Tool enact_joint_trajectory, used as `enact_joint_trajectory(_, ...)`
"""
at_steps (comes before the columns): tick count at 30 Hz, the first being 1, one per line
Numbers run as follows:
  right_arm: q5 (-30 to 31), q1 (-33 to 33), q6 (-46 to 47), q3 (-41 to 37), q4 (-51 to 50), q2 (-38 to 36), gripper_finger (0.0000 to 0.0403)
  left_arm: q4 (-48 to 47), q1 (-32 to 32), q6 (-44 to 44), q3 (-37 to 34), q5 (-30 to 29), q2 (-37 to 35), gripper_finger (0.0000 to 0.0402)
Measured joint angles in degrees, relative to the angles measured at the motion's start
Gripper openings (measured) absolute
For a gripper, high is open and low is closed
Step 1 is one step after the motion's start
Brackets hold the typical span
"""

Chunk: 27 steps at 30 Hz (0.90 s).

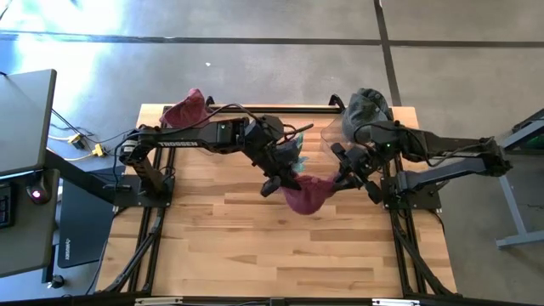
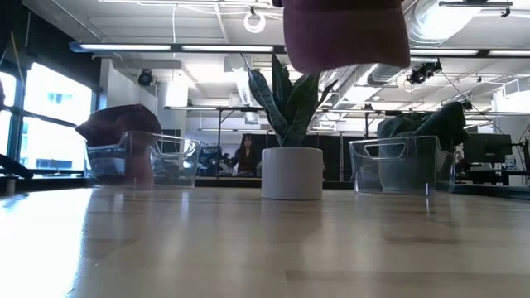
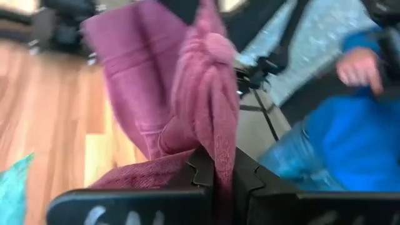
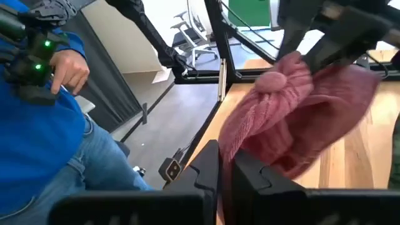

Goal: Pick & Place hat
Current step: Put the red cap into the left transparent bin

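Note:
A maroon knit hat (image 1: 308,195) hangs above the middle of the table between both grippers. In the low view the hat (image 2: 346,33) shows at the top, clear of the tabletop. My left gripper (image 1: 280,180) is shut on its left side and my right gripper (image 1: 344,176) is shut on its right side. The left wrist view shows the hat (image 3: 187,81) bunched, with a small knob of knit at its top. The right wrist view shows the hat (image 4: 300,112) spread beyond the fingers, with the left arm behind it. My left gripper (image 3: 224,178) pinches a fold of the hat's knit (image 3: 224,147) between its two fingers, coming from the table's left. The hat is lifted clear and stretches away from the fingers toward the other gripper. My right gripper (image 4: 226,172) pinches the hat's ribbed edge (image 4: 234,140) between its two fingers, coming from the table's right. The hat is off the table and bulges out beyond the fingers.
A clear bin with maroon hats (image 1: 185,109) stands at the far left corner and a clear bin with dark hats (image 1: 367,110) at the far right. A potted plant (image 2: 291,170) sits at the far middle. A person in blue (image 4: 44,125) is beside the table.

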Motion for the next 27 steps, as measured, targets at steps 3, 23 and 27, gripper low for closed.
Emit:
enact_joint_trajectory(3,0.02,0.00,0.26,0.00,0.88,0.00,0.0006,-0.26,0.00,5.31,0.00,4.60,0.00,0.0035)
enact_joint_trajectory(23,0.61,0.02,5.46,0.00,2.25,2.99,0.0003,-3.51,0.13,25.29,12.67,-5.80,0.34,0.0173)
enact_joint_trajectory(27,1.55,0.02,5.80,0.00,2.30,2.97,0.0005,-1.30,0.31,22.95,12.36,-6.15,3.48,0.0207)
